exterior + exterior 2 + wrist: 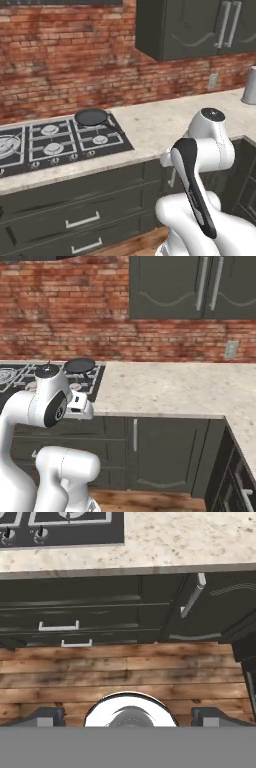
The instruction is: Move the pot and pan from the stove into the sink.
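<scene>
Resting on the back right burner of the stove (60, 142), the pan (91, 117) lay flat, its long handle (116, 127) reaching toward the front right. It was probably rigid, fairly light, and smooth-walled; the straight handle seemed the surest hold, though the pan might tip if gripped far from the bowl. The speckled surface (165, 122) stretched rightward. The fingers (47, 716) stood wide apart, empty, over the wooden floor (125, 672).
</scene>
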{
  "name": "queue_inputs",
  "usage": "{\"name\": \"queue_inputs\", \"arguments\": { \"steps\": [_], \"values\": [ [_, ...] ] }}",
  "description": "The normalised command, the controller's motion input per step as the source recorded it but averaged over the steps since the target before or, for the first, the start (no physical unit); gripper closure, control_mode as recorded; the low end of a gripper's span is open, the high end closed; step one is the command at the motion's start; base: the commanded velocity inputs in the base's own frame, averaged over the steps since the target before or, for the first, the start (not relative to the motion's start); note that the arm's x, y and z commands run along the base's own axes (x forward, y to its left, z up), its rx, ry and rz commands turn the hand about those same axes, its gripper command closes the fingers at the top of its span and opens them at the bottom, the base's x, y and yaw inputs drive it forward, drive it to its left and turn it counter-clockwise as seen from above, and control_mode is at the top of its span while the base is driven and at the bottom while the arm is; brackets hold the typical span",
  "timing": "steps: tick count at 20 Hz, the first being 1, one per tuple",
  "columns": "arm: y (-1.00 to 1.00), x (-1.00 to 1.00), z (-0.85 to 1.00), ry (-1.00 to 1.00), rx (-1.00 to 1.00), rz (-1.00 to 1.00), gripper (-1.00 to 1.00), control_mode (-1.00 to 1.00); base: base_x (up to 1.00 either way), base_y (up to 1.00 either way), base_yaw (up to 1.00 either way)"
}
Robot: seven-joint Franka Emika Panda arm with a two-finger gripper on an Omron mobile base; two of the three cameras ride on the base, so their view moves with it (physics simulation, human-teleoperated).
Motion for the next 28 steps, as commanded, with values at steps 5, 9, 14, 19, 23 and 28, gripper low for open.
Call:
{"name": "queue_inputs", "arguments": {
  "steps": [5,9,14,19,23,28],
  "values": [
    [0.0,0.0,0.0,0.0,0.0,0.0,-1.0,1.0,0.99,0.36,0.03],
    [0.0,0.0,0.0,0.0,0.0,0.0,-1.0,1.0,0.81,0.4,0.01],
    [0.0,0.0,0.0,0.0,0.0,0.0,-1.0,-1.0,0.15,0.12,0.0],
    [0.06,0.27,-0.04,0.0,0.0,0.0,-1.0,-1.0,0.0,0.0,0.0],
    [0.29,0.66,-0.18,0.0,0.0,0.0,-1.0,-1.0,0.0,0.0,0.0],
    [0.32,0.64,-0.24,-0.04,0.0,0.03,-1.0,-1.0,0.0,0.0,0.0]
  ]
}}
